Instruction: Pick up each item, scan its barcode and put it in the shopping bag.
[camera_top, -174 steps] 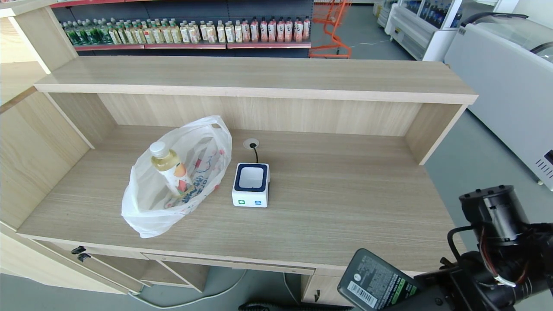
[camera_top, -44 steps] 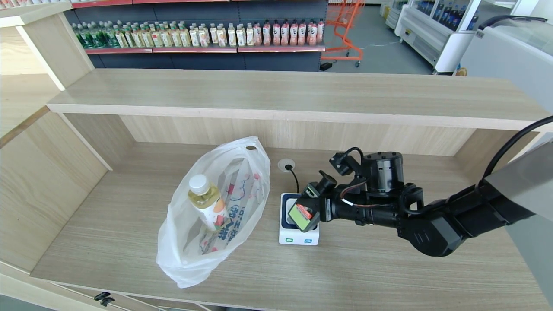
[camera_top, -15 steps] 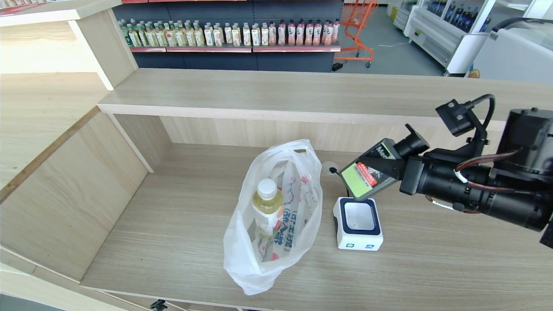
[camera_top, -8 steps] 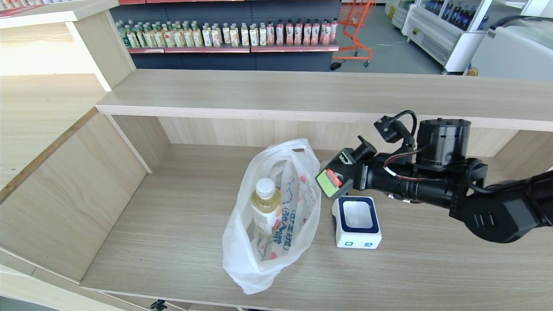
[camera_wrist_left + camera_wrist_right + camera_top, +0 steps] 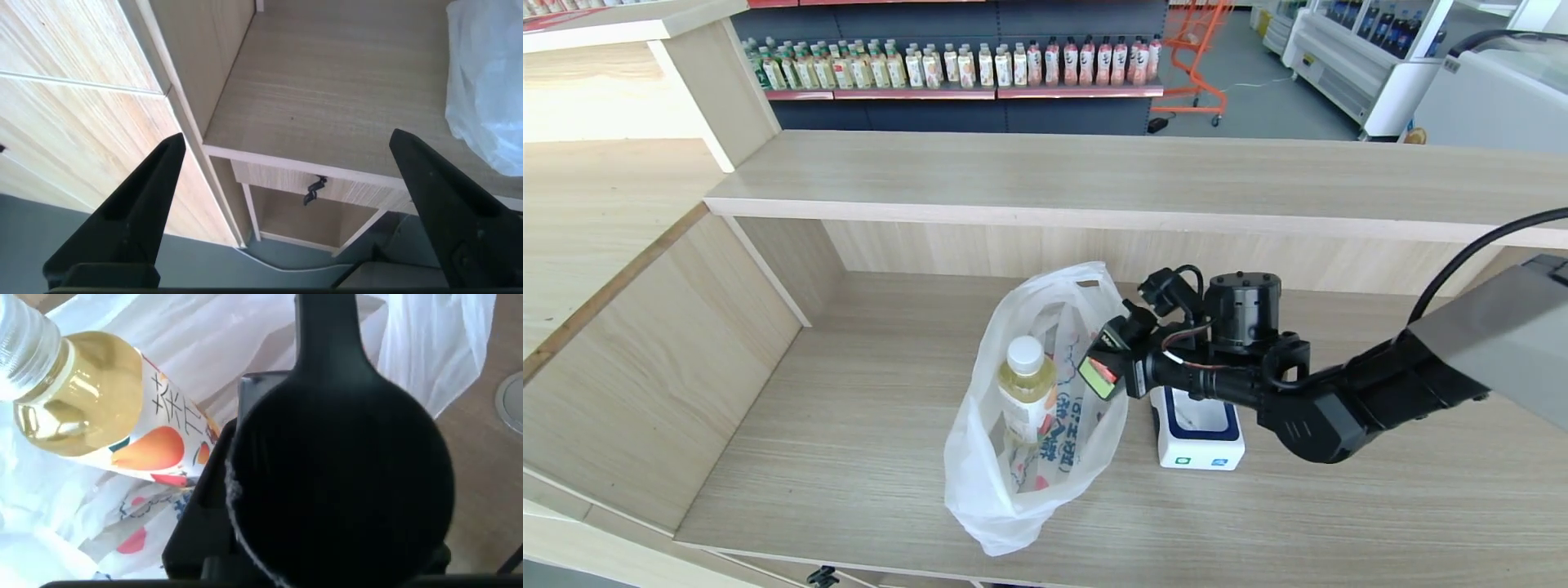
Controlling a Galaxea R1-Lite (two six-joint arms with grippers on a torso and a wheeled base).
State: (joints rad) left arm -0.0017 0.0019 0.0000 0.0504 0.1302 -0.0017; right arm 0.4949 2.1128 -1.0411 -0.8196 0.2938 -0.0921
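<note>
Head view: the right gripper (image 5: 1119,359), clamped on a dark pack (image 5: 1098,374) with a green-and-red label, hangs at the bag (image 5: 980,490) rim, beside the bottle (image 5: 1027,390). It should carry past the rim before release. Left wrist view: the left gripper (image 5: 286,139) is spread apart, off the bench (image 5: 327,90) corner. Right wrist view: the bag's mouth gapes, with the bottle inside.

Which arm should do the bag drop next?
Right. The right hand grips the packet at the shopping bag's mouth; the left hand hangs open and empty off the counter's corner.
</note>
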